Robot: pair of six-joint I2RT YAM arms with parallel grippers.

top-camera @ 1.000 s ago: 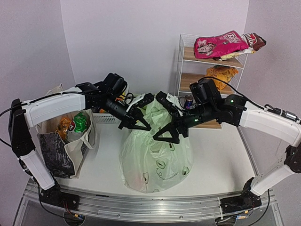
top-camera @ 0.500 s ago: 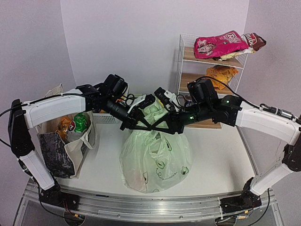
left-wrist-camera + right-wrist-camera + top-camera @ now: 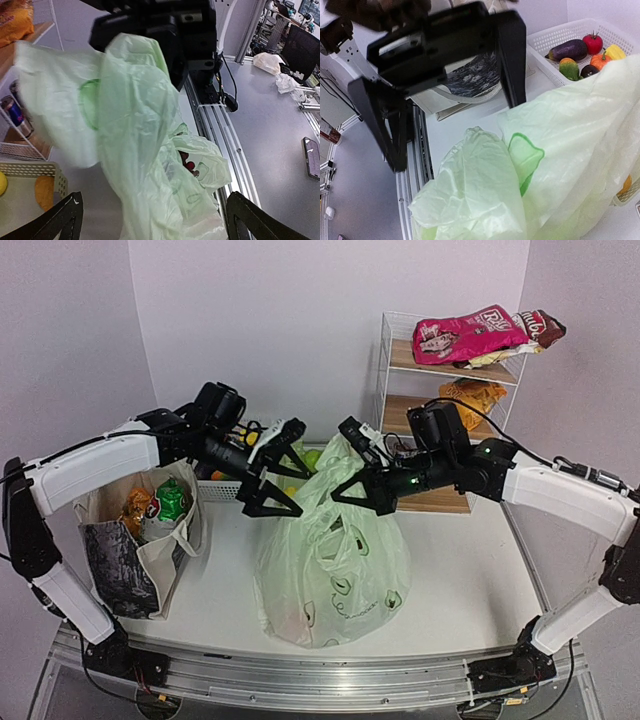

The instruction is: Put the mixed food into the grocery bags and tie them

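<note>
Spread wide at left gripper [image 3: 280, 470], holding nothing, just left of bag [image 3: 330, 570]. Clamped shut at right gripper [image 3: 345, 470] on bag's raised top, mid-table. Printed with avocados; pink packet [image 3: 465, 335] lettering unreadable.

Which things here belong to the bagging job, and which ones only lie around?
Job: plastic bag, canvas tote, snack packets in the tote, drink can on the shelf.
Lying about: pink packet, white basket, wire shelf.

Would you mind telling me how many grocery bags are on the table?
2: a canvas tote at the left, and a green plastic bag in the middle. No others show.
</note>
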